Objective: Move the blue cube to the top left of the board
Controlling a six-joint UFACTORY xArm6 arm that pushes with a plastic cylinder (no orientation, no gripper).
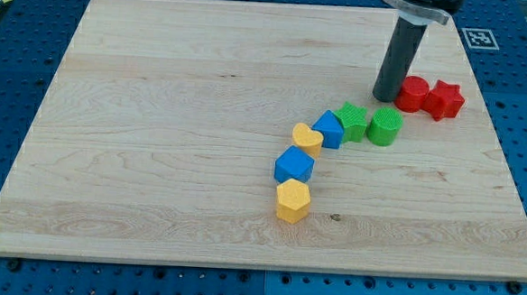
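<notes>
1. My tip [387,98] stands near the table's [157,115] right edge, just left of the red cylinder [413,93]; there is no gripper, and nothing is held.
2. The blue cube [294,164] sits right of centre, touching the yellow heart [307,137] and yellow hexagon [292,200].
3. Wood-grain table on blue perforated base [36,9]; the whole left half lies open.
4. The rod's upper end is cut off at the view's top.

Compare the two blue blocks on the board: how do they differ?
The lower blue block sits between the yellow heart and the yellow hexagon; the upper blue block sits between the yellow heart and the green star. The lower one reads as a cube; the upper one's shape is harder to tell. My tip is nearer the upper one, touching neither. Both share the same blue.
</notes>
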